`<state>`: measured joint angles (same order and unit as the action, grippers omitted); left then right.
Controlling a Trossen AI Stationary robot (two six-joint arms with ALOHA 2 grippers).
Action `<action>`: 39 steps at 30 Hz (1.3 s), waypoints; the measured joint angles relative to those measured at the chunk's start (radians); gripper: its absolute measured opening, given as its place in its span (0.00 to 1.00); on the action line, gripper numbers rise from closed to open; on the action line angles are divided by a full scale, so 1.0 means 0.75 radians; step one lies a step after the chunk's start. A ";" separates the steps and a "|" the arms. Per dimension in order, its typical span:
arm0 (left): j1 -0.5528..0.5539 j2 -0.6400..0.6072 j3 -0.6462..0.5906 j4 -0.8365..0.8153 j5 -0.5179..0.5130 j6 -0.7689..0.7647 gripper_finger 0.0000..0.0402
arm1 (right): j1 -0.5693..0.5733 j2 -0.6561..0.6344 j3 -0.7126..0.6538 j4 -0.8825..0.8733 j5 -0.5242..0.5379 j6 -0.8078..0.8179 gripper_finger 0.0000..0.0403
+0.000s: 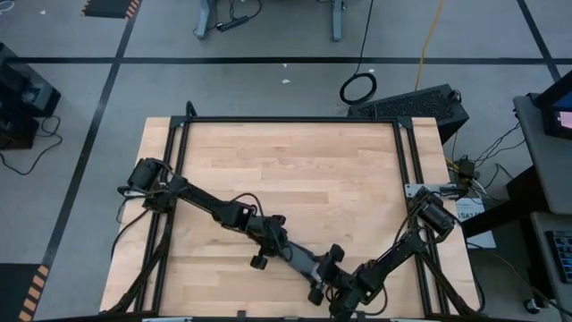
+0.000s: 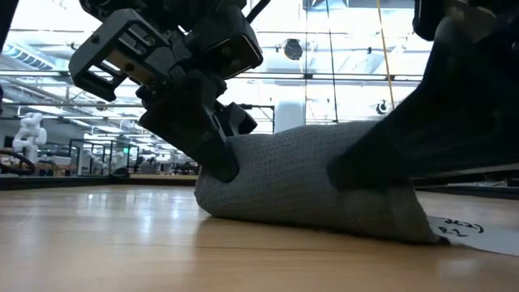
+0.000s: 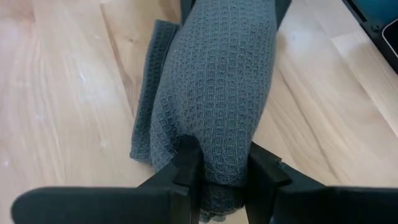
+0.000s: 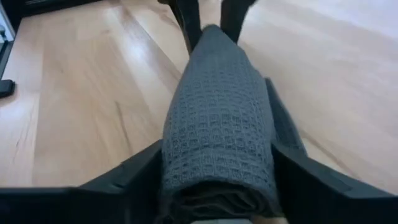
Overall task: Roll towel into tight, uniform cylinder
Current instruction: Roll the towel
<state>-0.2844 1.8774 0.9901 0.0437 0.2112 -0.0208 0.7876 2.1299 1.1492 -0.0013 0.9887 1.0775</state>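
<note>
The dark grey towel (image 2: pixel 308 182) lies rolled into a thick cylinder on the wooden table near its near edge. A loose flap (image 3: pixel 152 93) lies flat beside the roll. My left gripper (image 3: pixel 221 165) is shut on one end of the roll, and my right gripper (image 4: pixel 217 180) is open around the other end. In the high view the two grippers meet at the near edge, left (image 1: pixel 326 268) and right (image 1: pixel 344 295), and the towel shows between them. A white label with writing (image 2: pixel 458 229) lies by the roll's end. My left gripper pinches the roll's end (image 3: pixel 217 155) between its two fingers (image 3: pixel 186 165), which lie along the roll. The cloth bulges above the fingers. The roll rests on the table. My right gripper has the roll's other end (image 4: pixel 217 168) between its two widely spread fingers (image 4: pixel 146 168), one on each side, along the roll. The roll fills the gap between them and rests on the table.
Bare wooden table (image 1: pixel 295 170) lies toward the far edge, framed by black rails (image 1: pixel 290 119). The near edge is close to both grippers. Beyond the table are cables and a black box (image 1: pixel 411 103) on the floor.
</note>
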 joint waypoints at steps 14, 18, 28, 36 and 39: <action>0.001 -0.056 -0.004 -0.028 -0.074 0.040 0.28 | 0.005 0.007 0.003 0.002 -0.075 0.050 0.18; 0.002 -0.187 -0.005 -0.124 -0.145 0.042 0.38 | 0.007 0.007 0.003 -0.002 -0.082 0.068 0.20; -0.096 -0.230 -0.026 0.167 -0.172 0.144 0.45 | 0.006 0.007 0.003 -0.020 -0.097 0.084 0.22; -0.104 -0.018 -0.047 0.403 -0.194 0.210 0.38 | -0.005 0.007 0.002 -0.022 -0.108 -0.066 0.22; -0.085 0.015 -0.049 0.401 -0.192 0.183 0.28 | -0.007 0.007 0.002 -0.023 -0.108 -0.092 0.22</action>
<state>-0.3482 1.8890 0.9535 0.3442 0.0671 0.1167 0.7826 2.1353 1.1505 -0.0188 0.9079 1.0088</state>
